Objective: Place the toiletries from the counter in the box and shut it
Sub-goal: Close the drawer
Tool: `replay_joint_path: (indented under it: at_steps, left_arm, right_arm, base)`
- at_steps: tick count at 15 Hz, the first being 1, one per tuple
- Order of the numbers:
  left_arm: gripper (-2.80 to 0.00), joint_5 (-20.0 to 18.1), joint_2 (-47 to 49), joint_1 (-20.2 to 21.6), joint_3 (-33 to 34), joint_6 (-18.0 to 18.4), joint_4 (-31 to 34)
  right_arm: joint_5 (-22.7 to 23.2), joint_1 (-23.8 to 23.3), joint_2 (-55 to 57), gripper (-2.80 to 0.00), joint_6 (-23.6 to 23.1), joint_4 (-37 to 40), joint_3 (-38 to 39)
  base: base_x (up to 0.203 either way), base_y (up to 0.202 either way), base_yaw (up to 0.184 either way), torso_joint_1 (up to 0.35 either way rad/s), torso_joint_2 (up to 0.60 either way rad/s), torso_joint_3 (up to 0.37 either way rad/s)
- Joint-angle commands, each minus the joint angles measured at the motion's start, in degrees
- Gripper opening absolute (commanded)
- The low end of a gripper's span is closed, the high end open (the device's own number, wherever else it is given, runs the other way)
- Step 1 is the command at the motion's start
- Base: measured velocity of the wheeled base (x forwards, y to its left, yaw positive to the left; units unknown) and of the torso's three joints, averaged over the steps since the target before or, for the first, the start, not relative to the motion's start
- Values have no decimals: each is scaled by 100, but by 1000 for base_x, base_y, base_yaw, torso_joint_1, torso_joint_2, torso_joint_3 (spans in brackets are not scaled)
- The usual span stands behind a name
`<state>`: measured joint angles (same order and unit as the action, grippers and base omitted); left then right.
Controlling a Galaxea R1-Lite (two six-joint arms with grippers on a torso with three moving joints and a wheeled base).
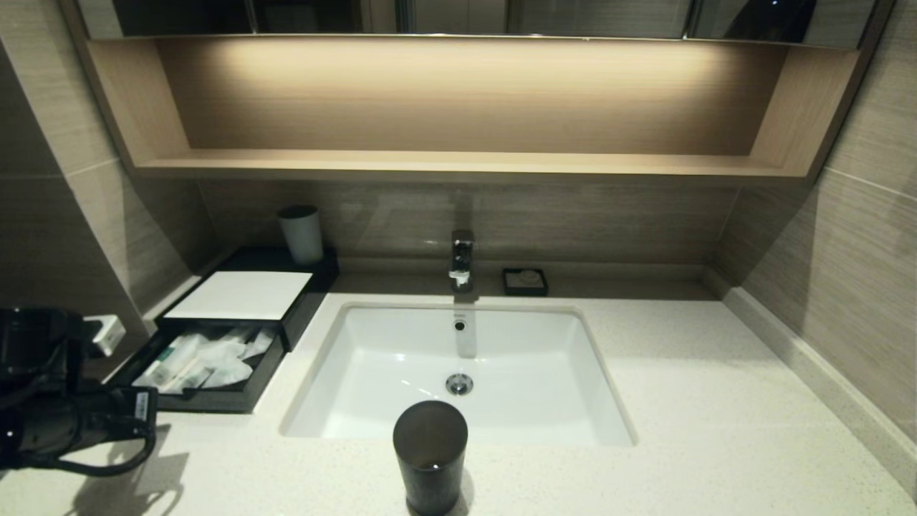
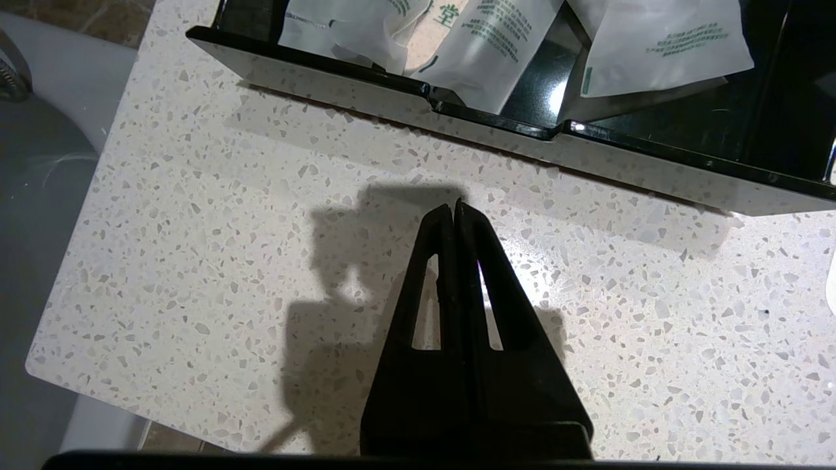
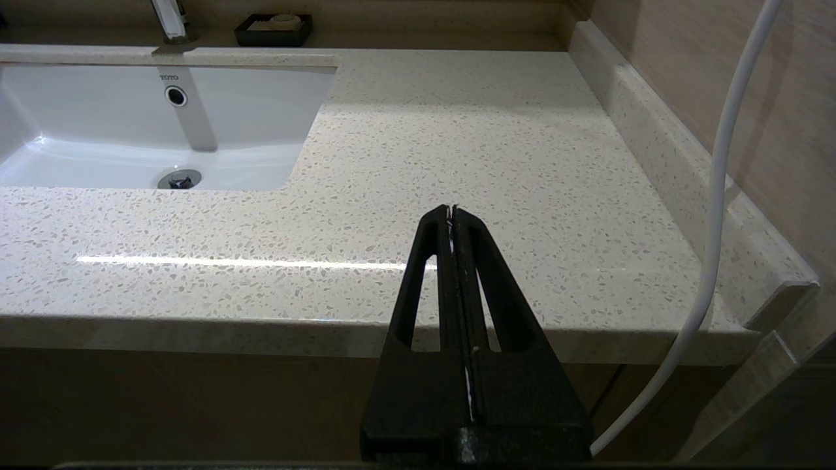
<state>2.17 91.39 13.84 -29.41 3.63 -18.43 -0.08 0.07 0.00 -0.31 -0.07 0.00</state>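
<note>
Dark tumbler at basin front; soap dish behind.

free: counter rt of basin | blocked: open drawer far left — dark cup front-center

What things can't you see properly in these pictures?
- Left gripper: the head view shows only the arm's dark bulk at its edge; the fingertips show only in the left wrist view.
- Drawer of the box: cut off by the left wrist view's edge, so not all the sachets show.
- Sachets' green print: too small to read.
- Right gripper: outside the head view.
- Dark cup: hides the counter behind it.
</note>
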Motion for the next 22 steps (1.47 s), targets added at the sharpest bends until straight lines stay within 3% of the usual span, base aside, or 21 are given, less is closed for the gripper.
replay_joint_path:
  at_steps: [1, 22]
  left_arm:
    - [-280, -4, 168, -2, 9, 9, -20]
    - [-280, 3, 1083, -83, -645, 44, -284]
  right_arm:
    - [-1, 1, 0, -280, -4, -1, 9]
    - [-1, 1, 0, -280, -4, -1, 9]
  base:
    - [0, 0, 0, 0, 0, 0]
    - [0, 0, 0, 0, 0, 0]
